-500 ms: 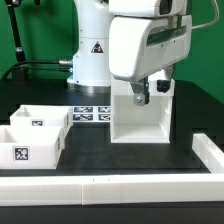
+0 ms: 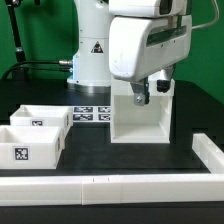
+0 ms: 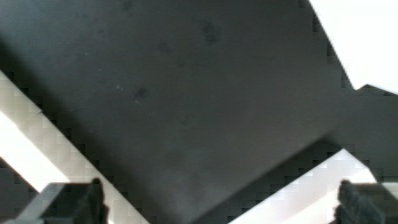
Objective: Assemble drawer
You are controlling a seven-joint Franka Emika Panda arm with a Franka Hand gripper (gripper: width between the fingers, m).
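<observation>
The drawer's white boxy housing [image 2: 140,122] stands upright at the middle of the dark table. Its two open-topped trays, one behind [image 2: 42,119] and one in front [image 2: 30,147], sit side by side at the exterior view's left, with tags on their walls. My gripper [image 2: 140,96] hangs just over the housing's top, near its wall on the exterior view's left. In the wrist view my gripper [image 3: 217,206] is open wide and empty, and both fingers show at the frame's edge. White housing walls [image 3: 54,150] and dark surface lie between the fingers.
A long low white border rail [image 2: 110,188] runs along the front and turns up the exterior view's right side [image 2: 208,150]. The marker board [image 2: 90,114] lies flat behind the trays. The robot base [image 2: 92,50] stands at the back.
</observation>
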